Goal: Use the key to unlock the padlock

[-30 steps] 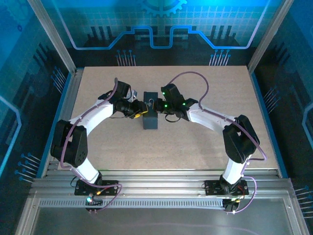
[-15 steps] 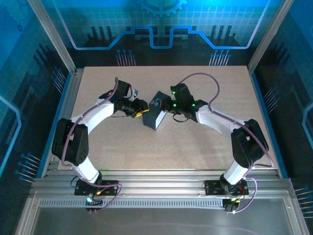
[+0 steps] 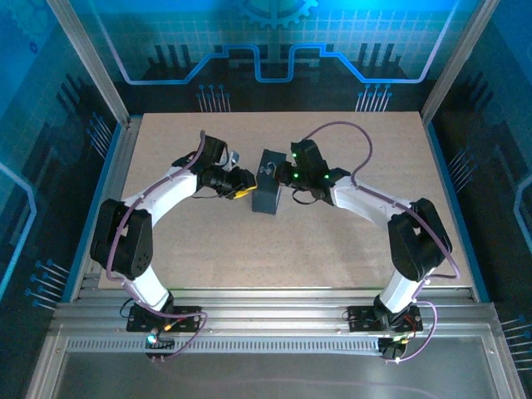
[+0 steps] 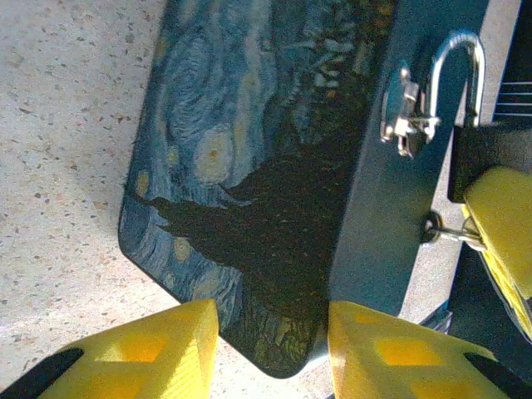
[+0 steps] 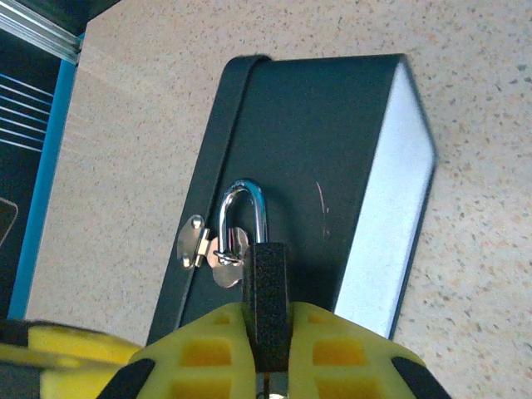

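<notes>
A: Right gripper [image 5: 270,332] first: clamped tight on the padlock [image 5: 264,291], black body pinched between both yellow fingers.

B: And the shackle [image 5: 245,204] runs through the hasp [image 5: 206,249] on the painted box [image 5: 324,141]. It looks open to me.

A: Left gripper [image 4: 273,332]?

B: Jaws part-way apart, astride the box's near corner. Pinching it or just bracketing it, I can't tell.

A: What's moved?

B: 1 second ago the box sat square between the arms. Then it swung askew as the right arm pulled back, and now it has settled slightly turned, further toward the right arm.

A: So tugging the lock drags the whole box across the table [image 4: 58,125].

B: Exactly, so the left side needs to brace it better.

A: The key?

B: There's a thin metal piece [image 4: 445,233] beside the right gripper's finger. Probably the key, but it's too small to confirm. I'd call the lock already open.
</notes>
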`<state>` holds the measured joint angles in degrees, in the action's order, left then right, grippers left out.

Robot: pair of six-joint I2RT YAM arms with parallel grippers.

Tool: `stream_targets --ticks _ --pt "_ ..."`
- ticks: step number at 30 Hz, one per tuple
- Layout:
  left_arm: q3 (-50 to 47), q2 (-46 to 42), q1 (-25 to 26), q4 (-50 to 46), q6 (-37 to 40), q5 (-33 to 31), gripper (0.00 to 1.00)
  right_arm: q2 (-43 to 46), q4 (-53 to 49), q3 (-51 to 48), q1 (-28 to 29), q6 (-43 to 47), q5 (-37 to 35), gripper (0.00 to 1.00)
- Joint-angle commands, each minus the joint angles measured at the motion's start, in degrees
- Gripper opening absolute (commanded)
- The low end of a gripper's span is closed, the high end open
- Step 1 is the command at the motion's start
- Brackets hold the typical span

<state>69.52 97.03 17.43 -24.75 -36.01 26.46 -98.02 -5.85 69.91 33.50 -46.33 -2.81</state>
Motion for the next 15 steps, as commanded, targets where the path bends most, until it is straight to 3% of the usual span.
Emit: stream_targets --ticks 1,15 --pt "-0.5 2.9 1.1 -7.0 1.1 -1.6 0.39 -1.6 0.5 4.3 1.6 -0.3 -5.9 0.0" --pt "0.3 2.0 0.7 -8.1 0.8 -2.3 0.42 -1.2 -0.1 5.0 0.0 -1.9 -9.3 0.0"
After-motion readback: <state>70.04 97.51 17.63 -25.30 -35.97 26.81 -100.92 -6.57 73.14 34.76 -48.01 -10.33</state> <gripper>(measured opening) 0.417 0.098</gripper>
